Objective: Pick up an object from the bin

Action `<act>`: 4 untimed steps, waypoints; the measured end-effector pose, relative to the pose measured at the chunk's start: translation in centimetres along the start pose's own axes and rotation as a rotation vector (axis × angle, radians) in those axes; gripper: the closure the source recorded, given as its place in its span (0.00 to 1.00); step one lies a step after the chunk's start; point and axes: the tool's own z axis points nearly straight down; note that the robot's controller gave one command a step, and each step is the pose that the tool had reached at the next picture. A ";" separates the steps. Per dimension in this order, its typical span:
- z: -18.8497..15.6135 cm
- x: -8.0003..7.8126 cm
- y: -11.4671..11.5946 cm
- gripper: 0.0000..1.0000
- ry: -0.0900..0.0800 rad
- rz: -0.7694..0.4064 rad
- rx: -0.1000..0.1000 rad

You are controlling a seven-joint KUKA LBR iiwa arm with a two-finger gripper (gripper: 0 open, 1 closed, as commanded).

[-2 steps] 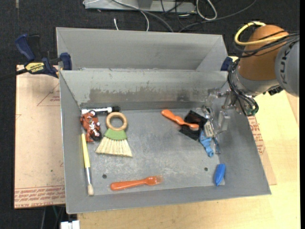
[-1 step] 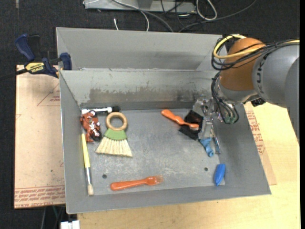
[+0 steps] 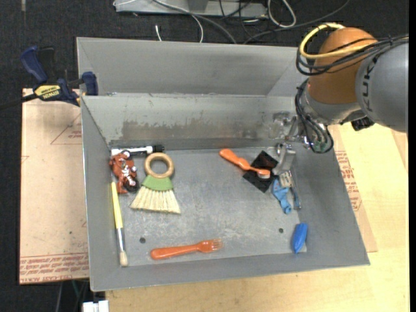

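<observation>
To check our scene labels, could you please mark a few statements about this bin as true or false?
1. The orange fork lies near the front wall of the bin. True.
2. The whisk broom lies on the bin's right side. False: the whisk broom lies on the left, near a yellow-handled stick.
3. The end effector is over the bin's right side, beside a black block. True.
4. The blue piece nearest the front wall lies at the front left. False: that blue piece lies at the front right.
</observation>
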 end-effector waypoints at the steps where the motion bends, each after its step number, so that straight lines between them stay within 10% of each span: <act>1: 3.5 2.7 2.0 0.00 0.016 -0.032 0.000; 2: 6.7 2.0 1.8 0.00 -0.008 0.070 -0.001; 3: 6.3 3.1 2.7 1.00 0.004 0.192 -0.001; 4: 6.3 3.1 2.7 1.00 0.004 0.192 -0.001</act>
